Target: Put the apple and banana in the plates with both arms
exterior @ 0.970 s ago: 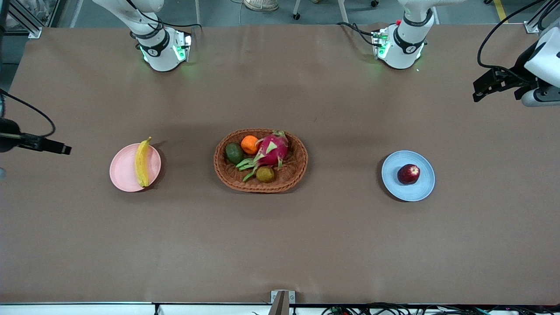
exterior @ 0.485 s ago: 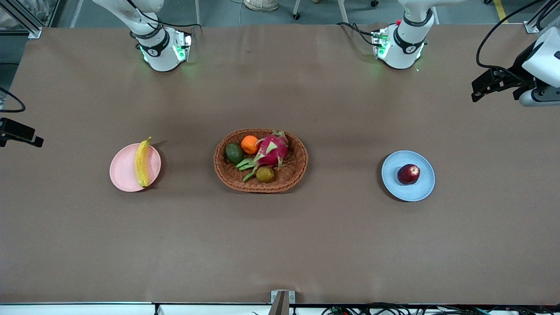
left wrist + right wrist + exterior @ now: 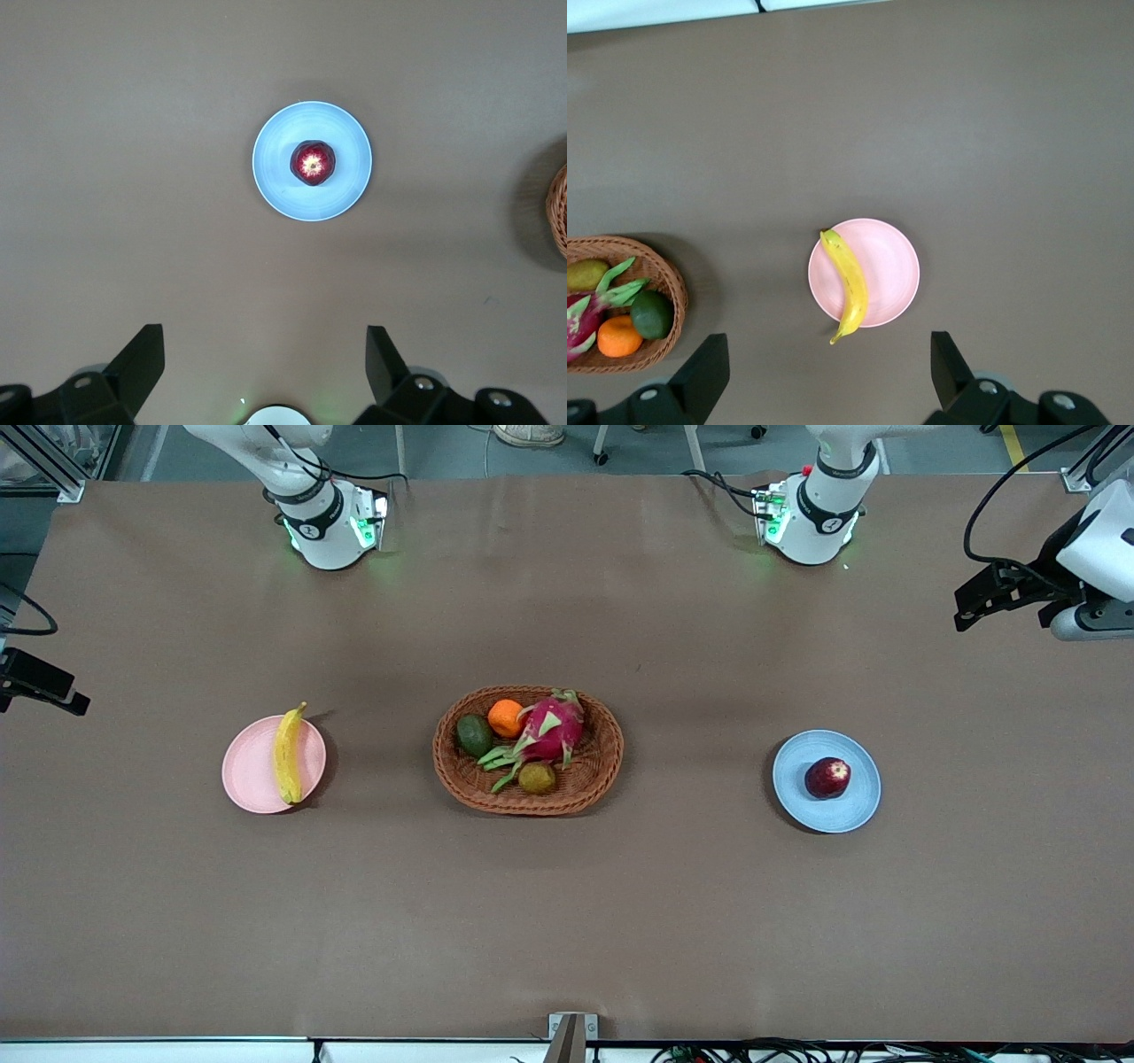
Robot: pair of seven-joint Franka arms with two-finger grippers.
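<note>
Woven wicker basket (image 3: 528, 751) on matt brown paper-like table (image 3: 567, 921).

the surface (image 3: 567, 921) is plain matte brown. the banana (image 3: 287, 755) is yellow with greenish-dark tips; its plate (image 3: 248, 766) is light pink, unpatterned. the apple (image 3: 827, 778) is dark red with a pale spot at its top; its plate (image 3: 850, 806) is light blue with faint concentric rings. the basket (image 3: 594, 779) at frame centre is brown woven wicker. it contains an orange (image 3: 506, 717), a pink dragon fruit (image 3: 554, 729) with green scales, a dark green fruit (image 3: 474, 735) and an olive-brown fruit (image 3: 537, 778).
</note>
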